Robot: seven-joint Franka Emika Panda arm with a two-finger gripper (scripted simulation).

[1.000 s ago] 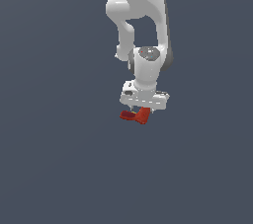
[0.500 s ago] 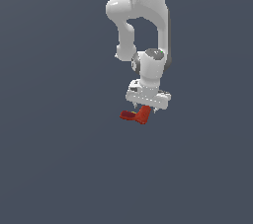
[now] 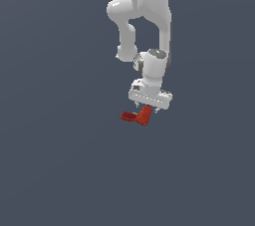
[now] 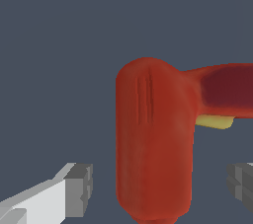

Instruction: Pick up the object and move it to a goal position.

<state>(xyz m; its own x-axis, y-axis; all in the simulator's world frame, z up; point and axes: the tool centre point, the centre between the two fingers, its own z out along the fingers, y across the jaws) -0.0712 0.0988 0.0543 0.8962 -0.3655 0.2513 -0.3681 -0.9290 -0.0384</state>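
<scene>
The object (image 3: 137,116) is a small glossy red L-shaped piece lying on the grey floor. In the wrist view its thick rounded end (image 4: 153,144) stands between my fingers, and its darker narrow arm (image 4: 227,92) runs off to one side with a small yellow patch under it. My gripper (image 3: 147,110) hangs straight down right over the thick end. It is open: one finger (image 4: 79,188) and the other finger (image 4: 241,179) stand on either side of the thick end, with a gap at each side.
A plain dark grey floor (image 3: 60,170) lies all around. The white arm (image 3: 147,21) rises behind the gripper to the top of the exterior view.
The arm's wrist has shifted slightly toward the exterior view's right and settled lower over the object. The object has not moved.
</scene>
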